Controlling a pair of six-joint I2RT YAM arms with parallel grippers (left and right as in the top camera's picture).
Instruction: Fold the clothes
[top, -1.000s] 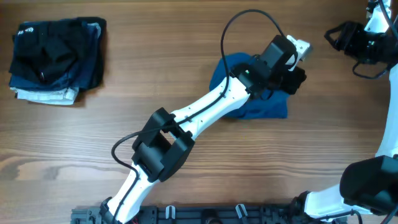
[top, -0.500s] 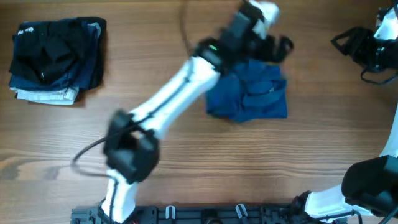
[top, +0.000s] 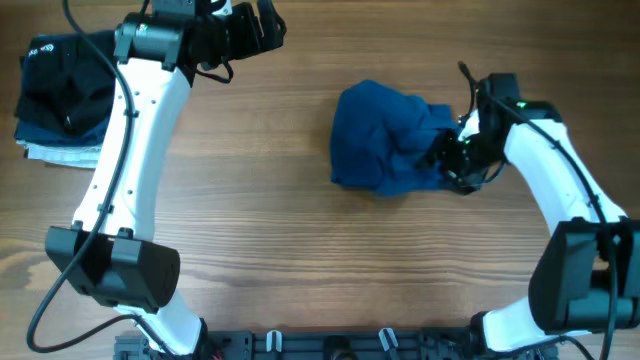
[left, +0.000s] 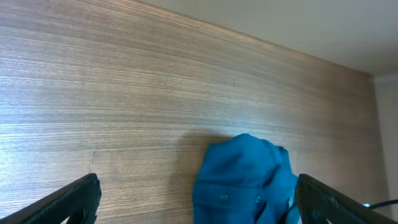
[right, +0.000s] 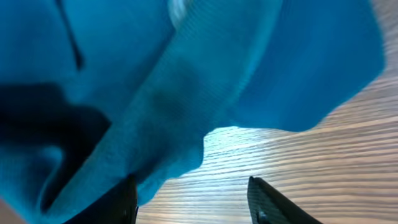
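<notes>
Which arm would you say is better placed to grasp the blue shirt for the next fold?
Right, probably. The right gripper sits at the right edge of the blue shirt, jaws apart, cloth beside them; the left gripper hangs open far off, near the folded stack.

Shirt (top: 385, 140) edge beneath right end effector (top: 448, 163)

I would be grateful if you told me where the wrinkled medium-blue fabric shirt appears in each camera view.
Overhead: the medium-blue fabric shirt lies bunched, right of centre.
Left wrist: at the bottom edge, right of centre.
Right wrist: fills the top and left.
Shared landmark: the wooden table beneath it.
</notes>
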